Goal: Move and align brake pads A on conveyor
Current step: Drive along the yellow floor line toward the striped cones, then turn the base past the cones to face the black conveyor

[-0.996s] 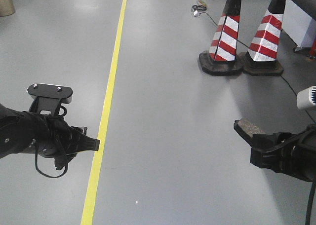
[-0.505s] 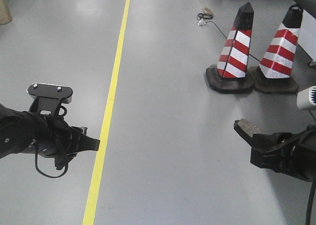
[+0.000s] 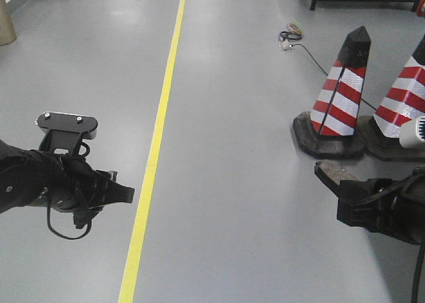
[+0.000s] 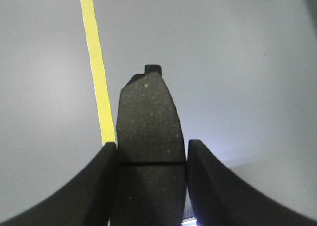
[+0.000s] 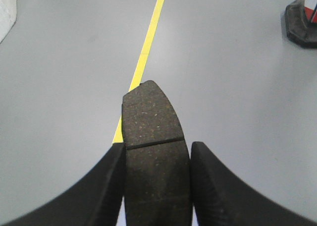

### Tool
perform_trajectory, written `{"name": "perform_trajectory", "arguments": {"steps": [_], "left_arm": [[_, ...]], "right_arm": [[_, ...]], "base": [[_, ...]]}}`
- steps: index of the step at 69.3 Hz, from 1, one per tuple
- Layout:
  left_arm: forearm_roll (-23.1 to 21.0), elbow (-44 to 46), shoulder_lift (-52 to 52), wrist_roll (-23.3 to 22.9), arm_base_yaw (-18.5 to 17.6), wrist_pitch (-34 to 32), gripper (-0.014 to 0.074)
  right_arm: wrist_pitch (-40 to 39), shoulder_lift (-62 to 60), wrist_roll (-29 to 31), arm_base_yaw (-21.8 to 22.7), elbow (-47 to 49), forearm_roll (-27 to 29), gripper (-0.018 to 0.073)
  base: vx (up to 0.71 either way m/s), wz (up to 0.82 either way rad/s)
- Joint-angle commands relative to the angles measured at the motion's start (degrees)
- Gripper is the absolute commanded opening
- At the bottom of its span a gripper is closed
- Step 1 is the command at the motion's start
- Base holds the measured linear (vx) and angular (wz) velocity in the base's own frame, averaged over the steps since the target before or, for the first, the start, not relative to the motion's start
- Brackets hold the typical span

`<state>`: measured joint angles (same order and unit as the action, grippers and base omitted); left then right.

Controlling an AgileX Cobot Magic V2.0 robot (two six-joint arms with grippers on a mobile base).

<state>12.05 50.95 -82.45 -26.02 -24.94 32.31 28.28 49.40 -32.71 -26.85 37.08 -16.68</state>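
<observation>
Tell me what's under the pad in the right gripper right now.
Only bare grey floor lies beneath the brake pad held by the right gripper. No conveyor is in view; the pad hides the floor directly below.

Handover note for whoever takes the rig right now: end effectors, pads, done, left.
Left end effector: shut on a brake pad, held flat between the fingers, pad sticking out forward.
Right end effector: shut on a second brake pad, same hold; its tip shows in the front view too.
Surroundings: both arms hang over grey floor with a yellow line; two striped cones stand ahead on the right.
Conveyor: not in any view. The other pads are not in view either.
Done: two pads gripped.
Left: reach the conveyor, set both down and align them.
</observation>
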Motion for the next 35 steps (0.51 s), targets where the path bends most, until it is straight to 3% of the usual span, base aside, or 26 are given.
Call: {"name": "perform_trajectory", "arguments": {"steps": [1, 35], "left_arm": [[0.4, 1.4, 2.2, -0.1, -0.3, -3.1, 0.0020], [0.4, 1.4, 2.2, -0.1, -0.3, -3.1, 0.0020]], "right_arm": [[-4.4, -0.7, 0.3, 0.2, 1.5, -1.0, 0.0067], [-4.2, -0.7, 0.3, 0.2, 1.5, -1.0, 0.0067]], "base": [[0.51, 0.05], [0.50, 0.03]]}}
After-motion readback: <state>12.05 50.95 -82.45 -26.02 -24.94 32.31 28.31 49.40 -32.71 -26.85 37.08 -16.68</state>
